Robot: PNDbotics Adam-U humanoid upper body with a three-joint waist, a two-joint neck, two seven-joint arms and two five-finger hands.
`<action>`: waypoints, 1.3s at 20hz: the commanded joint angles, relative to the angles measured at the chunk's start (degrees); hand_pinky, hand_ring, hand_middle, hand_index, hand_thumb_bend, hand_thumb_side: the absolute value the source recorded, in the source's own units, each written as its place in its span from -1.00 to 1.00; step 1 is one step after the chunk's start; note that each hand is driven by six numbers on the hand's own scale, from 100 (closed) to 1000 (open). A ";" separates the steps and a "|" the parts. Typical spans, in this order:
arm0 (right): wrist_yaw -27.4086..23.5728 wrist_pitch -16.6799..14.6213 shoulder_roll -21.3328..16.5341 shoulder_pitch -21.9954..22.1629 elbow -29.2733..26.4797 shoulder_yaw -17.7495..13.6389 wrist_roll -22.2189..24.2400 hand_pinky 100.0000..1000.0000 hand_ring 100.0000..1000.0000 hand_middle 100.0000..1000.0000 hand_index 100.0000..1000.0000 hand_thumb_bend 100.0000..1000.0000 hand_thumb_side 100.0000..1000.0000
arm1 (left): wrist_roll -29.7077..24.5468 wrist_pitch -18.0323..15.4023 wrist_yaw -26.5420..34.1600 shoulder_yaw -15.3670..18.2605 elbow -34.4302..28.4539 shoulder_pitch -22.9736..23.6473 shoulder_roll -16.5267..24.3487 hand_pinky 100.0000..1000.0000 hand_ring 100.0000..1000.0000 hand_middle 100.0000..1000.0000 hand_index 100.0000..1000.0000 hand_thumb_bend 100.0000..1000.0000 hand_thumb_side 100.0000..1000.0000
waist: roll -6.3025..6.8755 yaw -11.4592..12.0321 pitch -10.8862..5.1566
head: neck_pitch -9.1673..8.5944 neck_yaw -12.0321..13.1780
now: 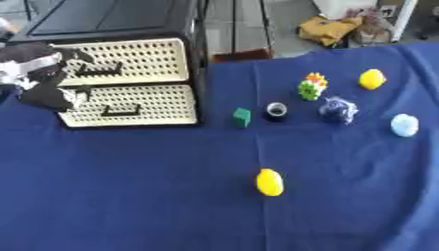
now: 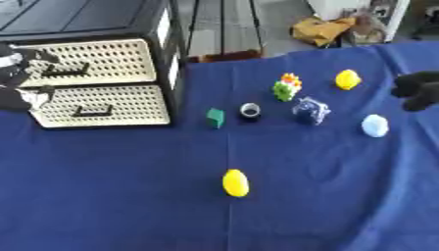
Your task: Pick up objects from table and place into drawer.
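In the left eye view, the left robot hand (image 1: 43,78) is hovering at the front of the drawer unit (image 1: 129,83), over the left ends of its two cream perforated drawers, both sitting closed; its fingers are blurring together, so I cannot tell whether they are apart or curled. To the right of the drawer unit, a green cube (image 1: 242,117) and a dark ring-shaped thing (image 1: 276,111) are lying on the blue tabletop (image 1: 129,196), with a multicoloured block toy (image 1: 313,86), a dark blue crumpled thing (image 1: 338,110), a yellow ball (image 1: 371,79) and a pale blue ball (image 1: 404,125) farther right. A yellow egg-shaped thing (image 1: 269,182) is resting nearer the camera, well apart from the drawer unit. The right eye view is showing the same layout, but it alone is catching the right robot hand (image 2: 418,89) at the right edge, fingers curling inward and holding nothing, just right of the yellow ball.
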 commanded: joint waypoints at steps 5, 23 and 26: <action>-0.22 0.03 0.01 -0.73 -0.83 0.15 0.50 0.24 0.37 -0.06 0.41 -1.00 0.97 | 1.73 -0.39 -1.94 0.16 3.60 -2.48 0.09 -1.00 -1.00 -0.84 0.93 -1.00 -0.43 | 0.08 -0.46 -0.50 | -1.41 0.41; 0.53 0.43 0.46 -0.81 -0.83 0.62 1.21 0.25 0.38 -0.07 0.41 -1.00 0.98 | 1.30 -1.97 -5.32 -0.10 8.67 -4.02 -1.80 -1.00 -1.00 -0.83 0.71 -1.00 -0.47 | 0.52 -1.23 0.96 | -2.36 1.01; 0.55 0.61 0.48 -0.70 -0.83 0.66 1.19 0.25 0.38 -0.07 0.41 -1.00 0.98 | 0.95 -2.94 -5.97 -0.41 7.01 -3.68 -1.51 -1.00 -1.00 -0.83 0.69 -1.00 -0.55 | 0.53 -0.97 0.76 | -1.98 0.81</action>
